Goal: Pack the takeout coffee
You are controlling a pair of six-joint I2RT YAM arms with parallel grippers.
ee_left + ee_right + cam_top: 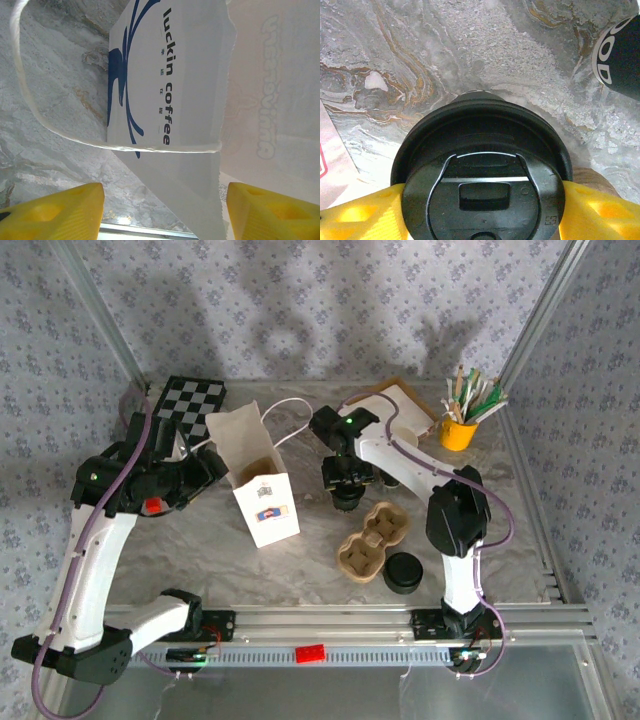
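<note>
Nothing packed: carrier point(372, 542), centre right, sat empty; bag point(262, 480) looked empty. My right pincer point(482, 200) straddled a cup point(480, 150), grip uncertain; left pincer point(165, 195) stood apart by bag.

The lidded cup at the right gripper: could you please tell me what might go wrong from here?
1. The right gripper flanks the cup at its black lid; squeezing there might pop it or let the cup slip.
2. The paper bag stands free, the left gripper open at its edge; it may tip on loading.
</note>
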